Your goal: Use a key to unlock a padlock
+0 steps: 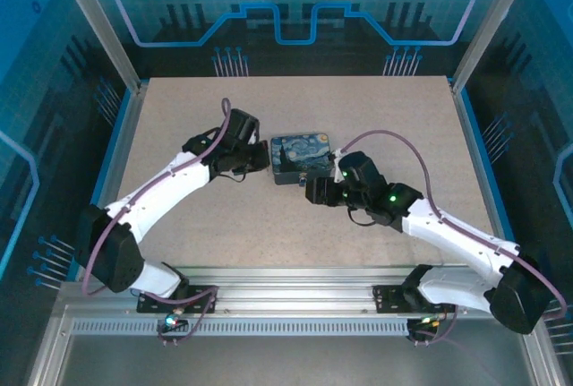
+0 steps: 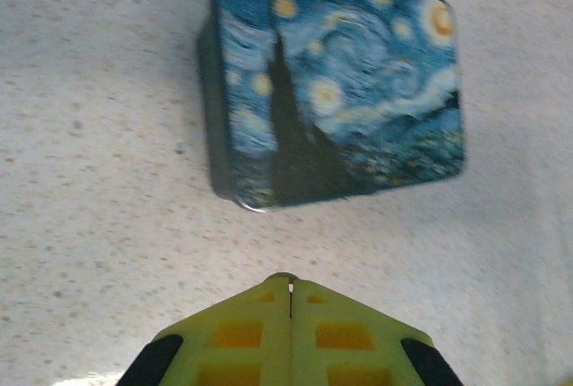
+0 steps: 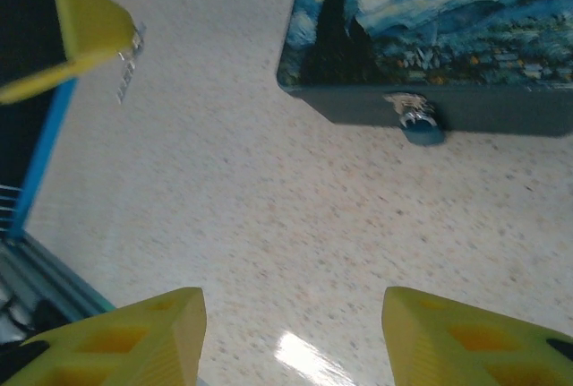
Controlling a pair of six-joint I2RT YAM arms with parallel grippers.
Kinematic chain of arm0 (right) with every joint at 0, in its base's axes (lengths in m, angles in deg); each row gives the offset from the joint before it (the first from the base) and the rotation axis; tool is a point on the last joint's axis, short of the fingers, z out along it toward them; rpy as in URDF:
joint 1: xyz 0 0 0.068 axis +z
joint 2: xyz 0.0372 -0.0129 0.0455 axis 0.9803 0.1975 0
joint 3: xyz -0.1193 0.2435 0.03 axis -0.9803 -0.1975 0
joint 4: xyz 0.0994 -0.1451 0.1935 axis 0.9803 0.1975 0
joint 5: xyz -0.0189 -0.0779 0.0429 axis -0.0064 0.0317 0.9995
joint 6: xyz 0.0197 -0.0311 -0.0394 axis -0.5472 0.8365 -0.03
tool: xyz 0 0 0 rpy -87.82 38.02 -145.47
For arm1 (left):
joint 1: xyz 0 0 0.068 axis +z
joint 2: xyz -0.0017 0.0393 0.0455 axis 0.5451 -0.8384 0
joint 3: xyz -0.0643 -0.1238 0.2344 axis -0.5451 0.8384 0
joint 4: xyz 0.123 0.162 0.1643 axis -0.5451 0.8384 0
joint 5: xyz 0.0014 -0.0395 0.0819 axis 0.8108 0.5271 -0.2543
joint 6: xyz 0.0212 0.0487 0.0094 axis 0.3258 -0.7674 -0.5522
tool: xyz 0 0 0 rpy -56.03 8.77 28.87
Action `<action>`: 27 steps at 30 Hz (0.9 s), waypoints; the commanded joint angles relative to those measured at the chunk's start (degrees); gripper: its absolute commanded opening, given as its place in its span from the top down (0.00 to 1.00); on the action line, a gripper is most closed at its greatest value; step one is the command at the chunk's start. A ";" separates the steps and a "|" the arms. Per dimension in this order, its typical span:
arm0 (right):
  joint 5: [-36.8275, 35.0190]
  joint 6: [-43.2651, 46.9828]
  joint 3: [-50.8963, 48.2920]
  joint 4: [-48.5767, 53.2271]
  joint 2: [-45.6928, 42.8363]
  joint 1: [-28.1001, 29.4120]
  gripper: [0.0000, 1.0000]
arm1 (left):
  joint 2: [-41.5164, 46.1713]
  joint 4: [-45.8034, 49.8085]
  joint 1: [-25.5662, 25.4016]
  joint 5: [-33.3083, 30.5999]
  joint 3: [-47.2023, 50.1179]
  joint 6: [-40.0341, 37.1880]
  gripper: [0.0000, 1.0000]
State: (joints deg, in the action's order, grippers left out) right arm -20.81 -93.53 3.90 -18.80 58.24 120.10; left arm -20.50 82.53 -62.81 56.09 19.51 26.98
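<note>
The left jaws are clenched, their yellow fingers [image 2: 358,341] pressed flat against each other with only a hairline seam between them. The key [image 3: 128,64] is gripped at their very tip, where it is seen from the right wrist as a thin silvery sliver sticking out below the yellow point. The right jaws are released: their two fingers are spread wide, and bare speckled counter [image 1: 269,243] is seen between them. Outward from the left jaws, the tin box [image 2: 340,90], painted with blue and yellow swirls, is found at 12 o'clock, near but apart, lying flat on the counter with its lid up. From the right jaws the box is placed at 1 o'clock, and the left jaws with the key at 10 o'clock. The padlock [image 3: 414,119] is seen on the dark front wall of the box, facing the right jaws; it is small and blurred, so its shackle cannot be made out. In the overhead view the box is set near the middle of the counter, with the left jaws just beside it at 9 o'clock and the right jaws close at 5 o'clock.
</note>
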 commanded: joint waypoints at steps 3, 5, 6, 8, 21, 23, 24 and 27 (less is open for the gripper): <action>9.98 -2.50 -0.94 -9.68 0.54 -2.31 0.51 | 2.48 0.16 -2.83 6.04 -1.51 3.19 1.00; 11.74 -3.41 -1.04 -12.61 1.98 -2.40 0.52 | 2.93 -0.51 -3.96 6.56 -1.63 3.98 1.00; 12.51 -4.01 -1.27 -14.23 2.55 -2.49 0.52 | 3.05 -0.69 -4.35 6.71 -1.89 4.35 1.00; 14.14 -5.76 -1.99 -18.44 3.82 -2.45 0.54 | 3.24 -0.64 -5.06 6.65 -2.46 4.63 1.00; 15.04 -9.22 -3.20 -28.13 8.12 -0.46 0.58 | 3.94 -2.05 -6.40 7.71 -2.86 6.72 1.00; 14.85 -9.25 -3.02 -28.33 8.27 -0.35 0.59 | 3.99 -2.13 -6.60 7.71 -2.80 6.90 1.00; 14.83 -9.25 -2.85 -28.39 8.40 -0.23 0.60 | 4.03 -2.21 -6.61 7.71 -2.78 7.01 1.00; 14.93 -9.33 -2.69 -28.58 9.14 -0.04 0.63 | 4.38 -2.79 -6.68 8.03 -2.46 7.50 1.00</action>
State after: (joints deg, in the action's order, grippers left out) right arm -6.30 -102.36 1.11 -45.05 66.26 119.27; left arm -18.03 80.93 -68.93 62.36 18.28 33.41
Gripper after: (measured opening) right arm 0.376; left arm 0.037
